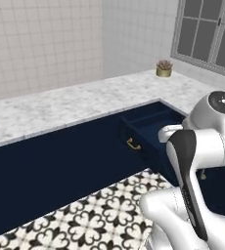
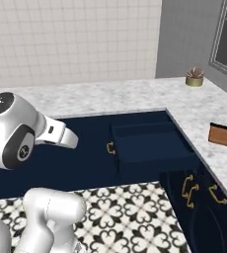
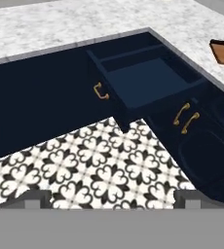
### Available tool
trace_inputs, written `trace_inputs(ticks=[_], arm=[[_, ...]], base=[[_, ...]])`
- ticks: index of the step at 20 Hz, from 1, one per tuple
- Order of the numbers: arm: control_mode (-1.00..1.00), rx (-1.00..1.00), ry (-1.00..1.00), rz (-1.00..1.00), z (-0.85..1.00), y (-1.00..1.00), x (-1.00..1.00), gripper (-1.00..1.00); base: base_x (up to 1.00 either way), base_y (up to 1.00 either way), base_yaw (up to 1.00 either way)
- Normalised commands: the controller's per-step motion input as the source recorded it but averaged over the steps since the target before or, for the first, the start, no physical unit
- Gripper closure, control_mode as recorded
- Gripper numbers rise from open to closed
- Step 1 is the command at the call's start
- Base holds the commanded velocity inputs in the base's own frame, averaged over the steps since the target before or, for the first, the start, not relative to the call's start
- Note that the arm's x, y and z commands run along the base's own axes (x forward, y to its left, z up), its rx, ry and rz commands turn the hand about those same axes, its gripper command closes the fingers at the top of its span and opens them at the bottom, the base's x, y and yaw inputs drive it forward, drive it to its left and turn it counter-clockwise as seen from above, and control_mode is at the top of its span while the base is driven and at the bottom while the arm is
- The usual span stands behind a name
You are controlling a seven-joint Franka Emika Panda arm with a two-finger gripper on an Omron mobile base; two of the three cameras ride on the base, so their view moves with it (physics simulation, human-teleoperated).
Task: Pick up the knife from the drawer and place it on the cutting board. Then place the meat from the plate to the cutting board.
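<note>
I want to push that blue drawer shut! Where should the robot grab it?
Grab the small brass handle on the front of the drawer, coming from over the tiled floor. The drawer stands pulled out, and that handle is the one part jutting from its flat front.

**White arm with dark joints**

The glossy white, rounded robot arm (image 1: 202, 146) has bulbous shells. A dark grey round joint cap (image 2: 1, 103) bears a small pale mark, and a curved black band (image 1: 188, 171) runs along one link.
</note>
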Motion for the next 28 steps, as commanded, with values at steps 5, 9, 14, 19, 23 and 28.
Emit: trace_inputs(ticks=[5,9,14,19,23,28], arm=[[1.0,0.0,0.0,0.0,0.0,0.0,0.0,-1.0],[1.0,0.0,0.0,0.0,0.0,0.0,0.0,-1.0],[1.0,0.0,0.0,0.0,0.0,0.0,0.0,-1.0],[1.0,0.0,0.0,0.0,0.0,0.0,0.0,-1.0],[1.0,0.0,0.0,0.0,0.0,0.0,0.0,-1.0],[1.0,0.0,0.0,0.0,0.0,0.0,0.0,-1.0]], base=[[0.0,0.93,0.11],[0.0,0.5,0.38],[0.0,0.12,0.52],[-0.05,0.0,0.62],[-0.25,0.0,0.73],[-0.28,0.0,0.78]])
